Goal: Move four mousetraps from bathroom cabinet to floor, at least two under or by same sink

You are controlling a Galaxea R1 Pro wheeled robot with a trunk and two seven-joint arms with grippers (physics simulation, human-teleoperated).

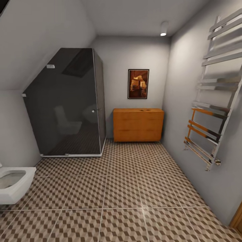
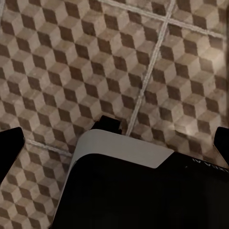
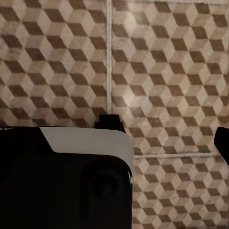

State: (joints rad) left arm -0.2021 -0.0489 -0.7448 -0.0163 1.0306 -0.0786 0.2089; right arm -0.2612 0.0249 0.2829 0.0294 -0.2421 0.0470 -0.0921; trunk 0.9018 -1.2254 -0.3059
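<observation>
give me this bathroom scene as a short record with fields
room: bathroom, cube-pattern tiled floor
cabinet: orange-brown cabinet against the far wall, closed, small dark items on its top, too small to identify
shower: dark glass shower to the cabinet's left
toilet: white toilet at the left edge
towel rack: chrome towel rack on the right wall
picture: framed picture above the cabinet

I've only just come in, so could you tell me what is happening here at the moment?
Nothing is being handled yet. The robot faces the orange wooden cabinet at the far wall, across the cube-patterned bathroom floor. Small dark things lie on the cabinet top, too small to identify. A dark glass shower stands left of it. Both wrist cameras look down at floor tiles; the claws' state cannot be judged.
</observation>
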